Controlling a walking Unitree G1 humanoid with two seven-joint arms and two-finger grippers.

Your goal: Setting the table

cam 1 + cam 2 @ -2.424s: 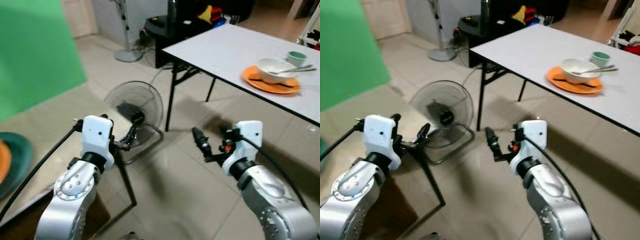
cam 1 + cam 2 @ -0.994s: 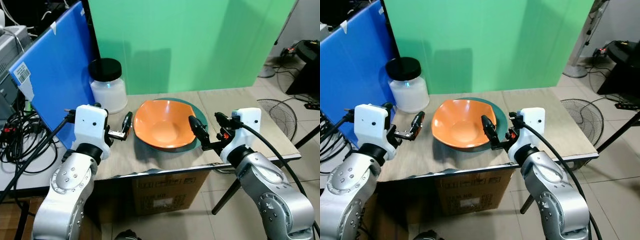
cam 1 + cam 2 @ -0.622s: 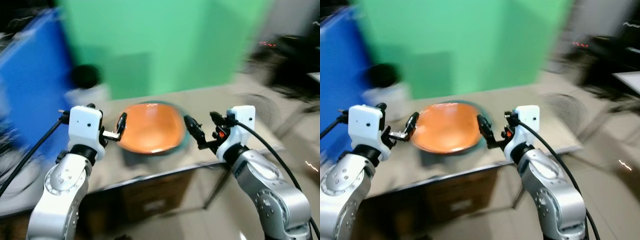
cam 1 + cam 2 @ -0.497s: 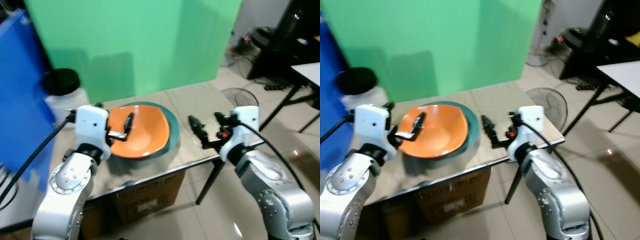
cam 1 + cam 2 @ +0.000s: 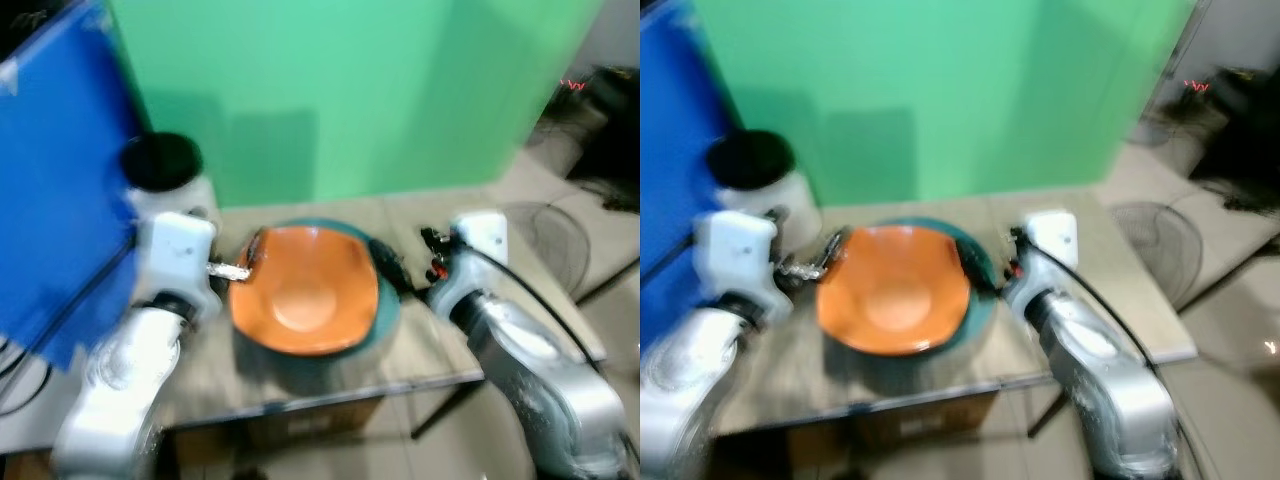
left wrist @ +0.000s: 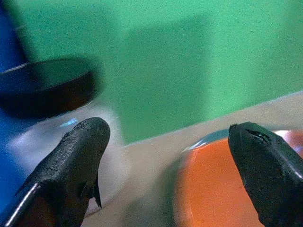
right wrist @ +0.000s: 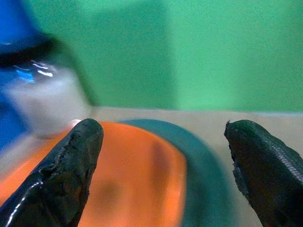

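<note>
An orange bowl [image 5: 305, 300] sits in a teal plate [image 5: 388, 308] on a small beige table [image 5: 440, 345]. The head views are blurred. My left gripper [image 5: 248, 264] hovers at the bowl's left rim, open, with nothing between its fingers [image 6: 78, 161]. My right gripper [image 5: 388, 268] is at the plate's right edge, also open, its fingers [image 7: 71, 165] wide apart. In the right wrist view the bowl [image 7: 128, 175] and plate [image 7: 203, 179] lie just ahead of that gripper.
A white jar with a black lid [image 5: 165, 180] stands at the table's back left. A blue board [image 5: 55, 170] leans to the left and a green screen [image 5: 350, 90] stands behind. A floor fan [image 5: 540, 225] lies to the right, below the table.
The whole view has swung left and blurred, so the camera moved. The right gripper, earlier apart from the plate, now sits at its right edge. Both grippers remain open.
</note>
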